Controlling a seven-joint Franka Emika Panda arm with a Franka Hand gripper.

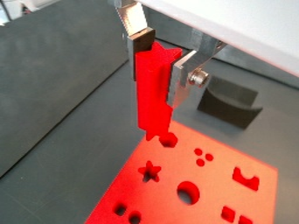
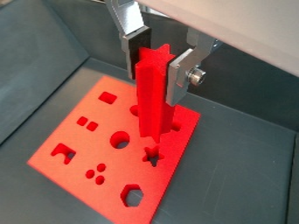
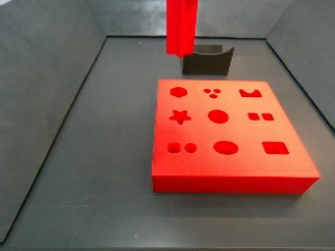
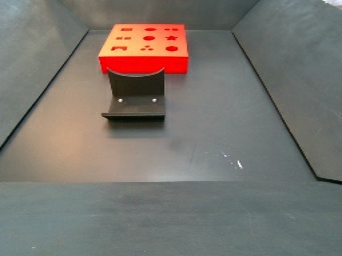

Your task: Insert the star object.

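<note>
My gripper [image 1: 162,59] is shut on the star object [image 1: 153,92], a long bright red peg with a star-shaped cross-section, held upright by its upper end. Both wrist views show the grip; in a wrist view the silver fingers [image 2: 181,74] clamp the peg [image 2: 156,92] from two sides. The peg hangs in the air above the flat red block [image 2: 70,140], apart from it. The block's star hole [image 2: 151,157] lies just past the peg's lower end. In a side view the peg [image 3: 181,26] hangs over the block's [image 3: 229,172] far edge; the gripper is out of that frame.
The dark fixture [image 3: 206,61] stands on the floor right behind the block, and also shows in a side view [image 4: 135,100]. The block carries several other holes, such as a hexagon [image 3: 177,91] and a circle [image 3: 218,117]. Grey walls [image 3: 53,98] enclose the floor.
</note>
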